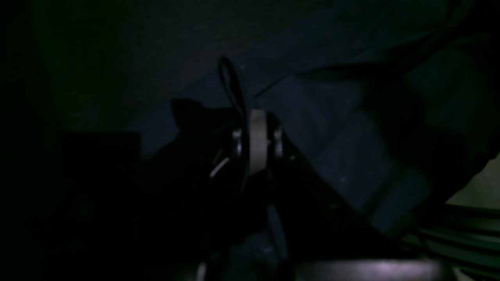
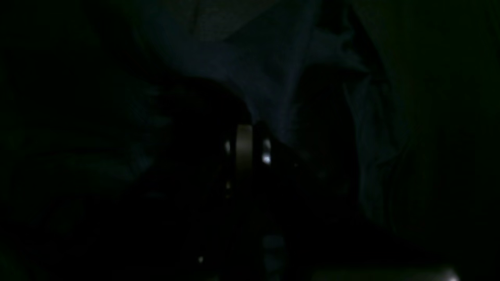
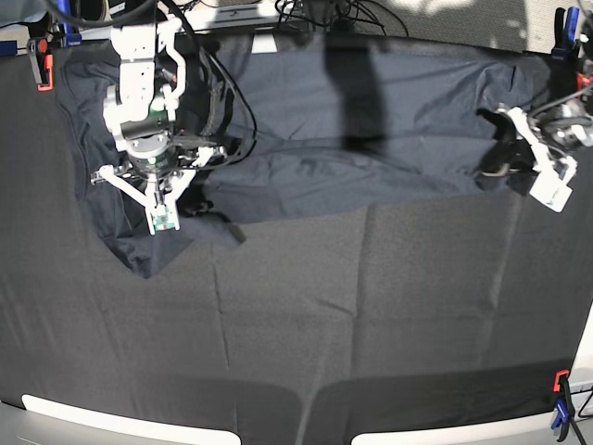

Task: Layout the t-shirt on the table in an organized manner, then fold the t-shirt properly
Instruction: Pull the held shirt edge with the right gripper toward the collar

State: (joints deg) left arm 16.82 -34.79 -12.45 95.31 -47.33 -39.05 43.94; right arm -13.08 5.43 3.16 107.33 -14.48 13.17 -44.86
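The t-shirt (image 3: 306,139) lies spread across the far half of the counter (image 3: 306,315), its long axis running 9 to 3 o'clock, with one sleeve drooping toward 7 o'clock. The right fingers (image 3: 159,190) sit on its 9 o'clock end, the left fingers (image 3: 505,167) on its 3 o'clock end. Both pairs are closed; each seems to pinch shirt cloth, though the dark wrist views leave that uncertain. Each arm is nearest its own end, and the right fingers likely let go next. No containers are present.
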